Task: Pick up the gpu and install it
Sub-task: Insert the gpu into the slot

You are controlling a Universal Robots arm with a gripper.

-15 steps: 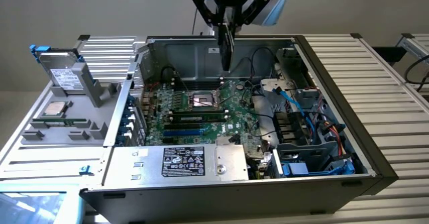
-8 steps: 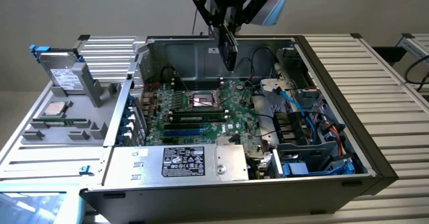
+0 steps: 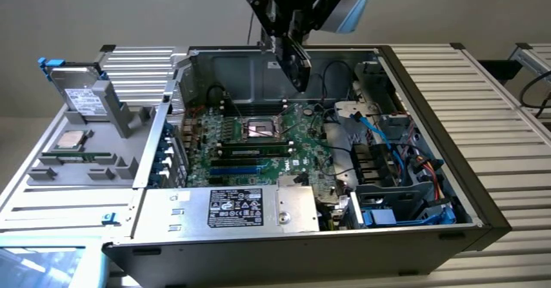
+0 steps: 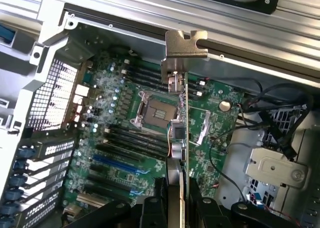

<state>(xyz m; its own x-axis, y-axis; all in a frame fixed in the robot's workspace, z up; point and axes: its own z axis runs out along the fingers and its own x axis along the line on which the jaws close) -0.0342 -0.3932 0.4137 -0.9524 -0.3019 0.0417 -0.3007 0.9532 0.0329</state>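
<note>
Ribbed aluminium tabletop (image 3: 508, 107) against a plain gray wall carries an opened desktop computer case (image 3: 284, 256) lying on its side. At the exterior view's left, a gray parts holder (image 3: 51, 172) props up a silver hard drive (image 3: 82, 94) whose white label is too small to read, with a loose processor chip (image 3: 71, 139) lying below it. On the case's near edge, a black label (image 3: 234, 207) carries white print and marks that cannot be made out. Past it lies the green motherboard (image 3: 301, 149), with an empty processor socket (image 3: 258, 128), one seated memory stick (image 3: 251, 151) and a blue expansion slot (image 3: 237, 170). Above the board's far side, the gripper (image 3: 288, 39) is clamped on the gpu (image 3: 295, 62), which hangs upright in open air, clear of the board and close before the case's far wall. From the wrist, the gpu (image 4: 178, 138) appears edge-on between the black fingers (image 4: 150, 213) of the gripper (image 4: 175, 215), its silver end bracket (image 4: 185, 45) at the far end, lining up with the case's rim. Toward the exterior view's right, blue cables (image 3: 383, 136) cross the drive bays.
</note>
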